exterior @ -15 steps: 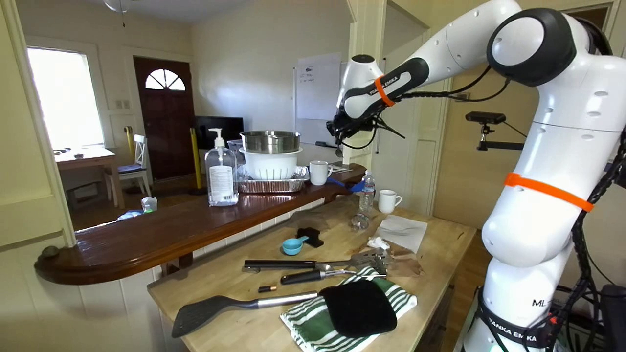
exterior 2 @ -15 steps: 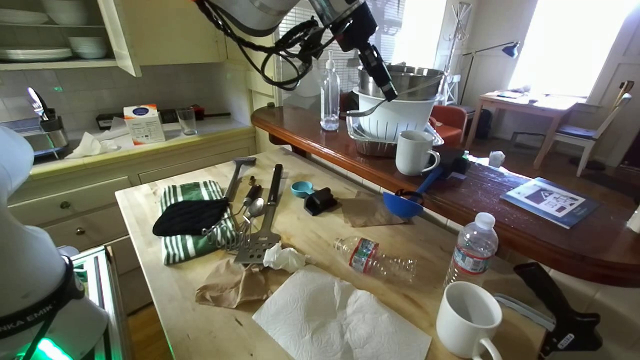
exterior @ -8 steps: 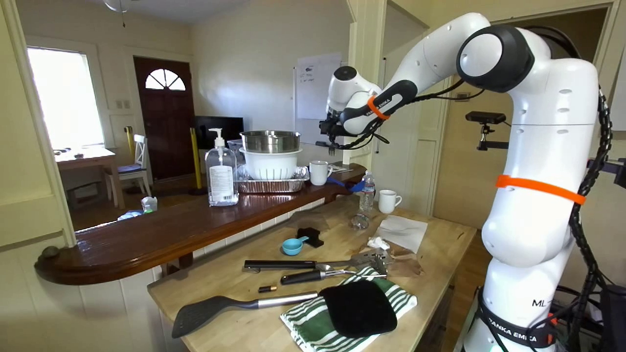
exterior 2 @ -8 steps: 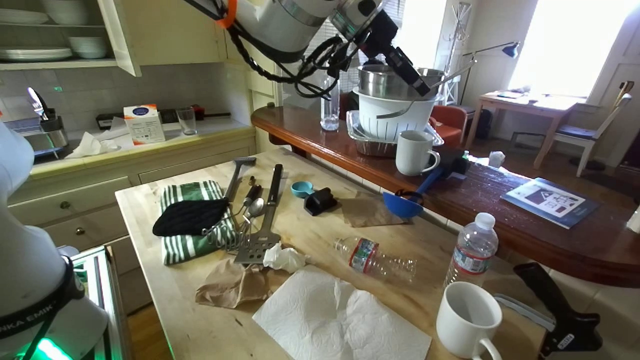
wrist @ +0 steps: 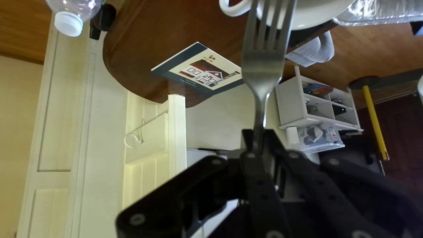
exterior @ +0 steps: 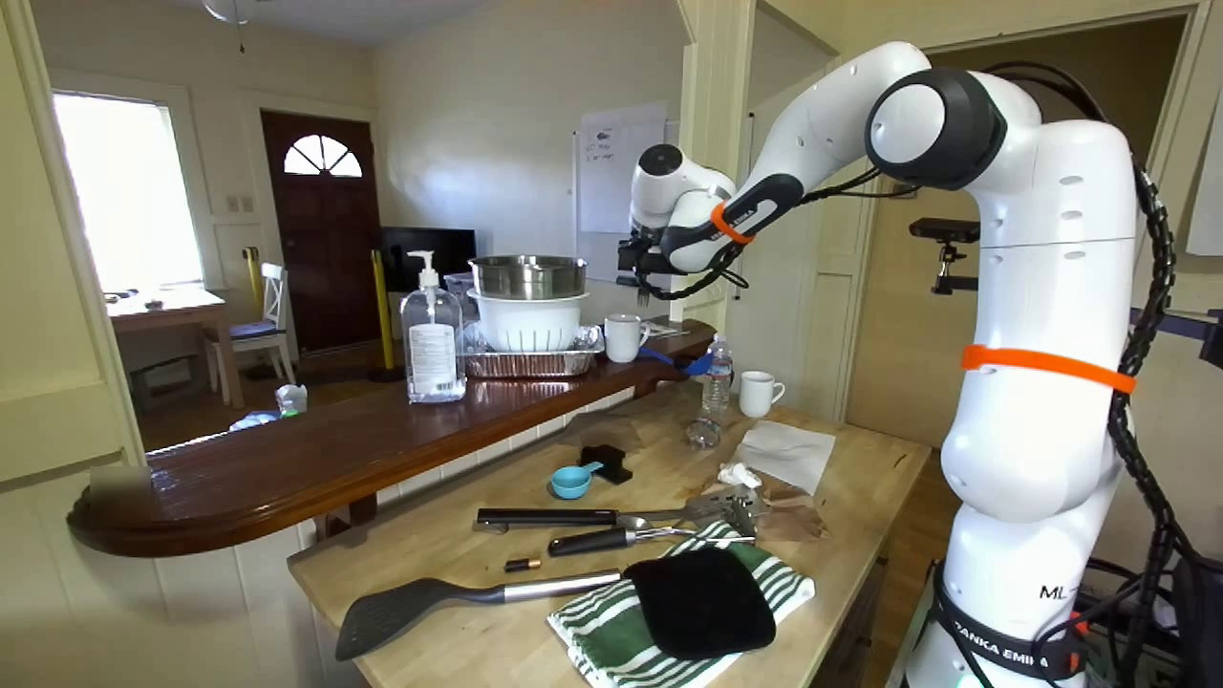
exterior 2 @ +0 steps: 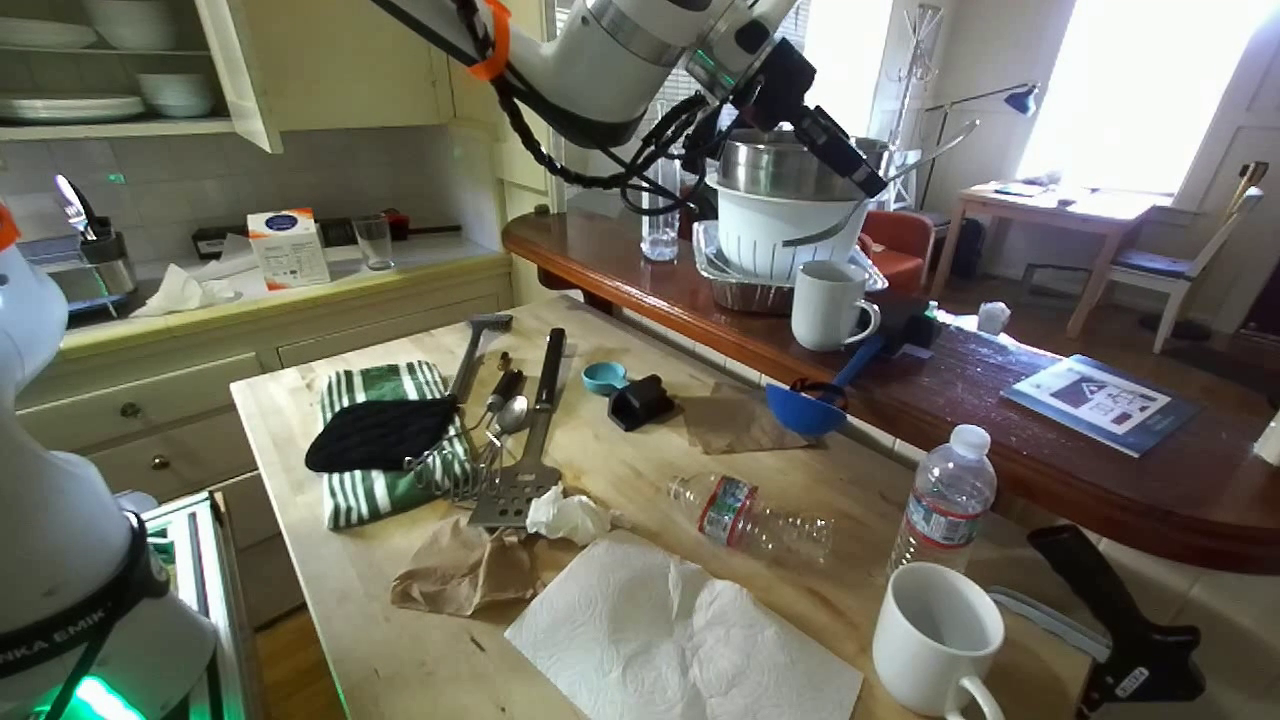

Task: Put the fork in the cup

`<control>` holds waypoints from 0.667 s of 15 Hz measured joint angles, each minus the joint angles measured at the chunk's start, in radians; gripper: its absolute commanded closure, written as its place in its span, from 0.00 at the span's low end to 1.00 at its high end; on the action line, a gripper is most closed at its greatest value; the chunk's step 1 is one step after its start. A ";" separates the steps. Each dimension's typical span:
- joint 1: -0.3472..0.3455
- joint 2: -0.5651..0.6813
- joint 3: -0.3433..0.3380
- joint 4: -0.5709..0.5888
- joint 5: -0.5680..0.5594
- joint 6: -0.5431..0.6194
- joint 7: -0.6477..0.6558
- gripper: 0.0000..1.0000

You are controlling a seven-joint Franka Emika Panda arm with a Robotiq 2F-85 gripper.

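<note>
Fork [wrist: 263, 69], wrist view: the handle is clamped in the Robotiq gripper [wrist: 259, 140], whose fingertips are closed to the thickness of the metal; the tines point toward the top of the view and overlap a white mug [wrist: 310, 13] along the line of sight. A booklet [wrist: 206, 71] lies on the wooden bar counter [wrist: 142, 49]. In an exterior view, the fork [exterior 2: 935, 153] is held in the air, tilted, with the end of the handle higher than the tines; the white mug [exterior 2: 822, 310] stands upright on the bar counter, near a foil pan [exterior 2: 748, 298]. In an exterior view, the gripper [exterior: 637, 285] is positioned higher than the mug's rim, and the tines [exterior: 644, 299] show below it. A steel bowl [exterior: 528, 277] is stacked on a white colander [exterior: 530, 320].
</note>
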 measured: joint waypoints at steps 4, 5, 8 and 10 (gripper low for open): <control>0.001 0.013 0.000 0.016 -0.012 0.000 0.030 0.97; 0.001 0.019 0.000 0.021 -0.023 0.000 0.042 0.97; 0.002 0.045 -0.002 0.049 -0.103 0.000 0.116 0.97; 0.004 0.064 -0.005 0.069 -0.165 0.000 0.170 0.97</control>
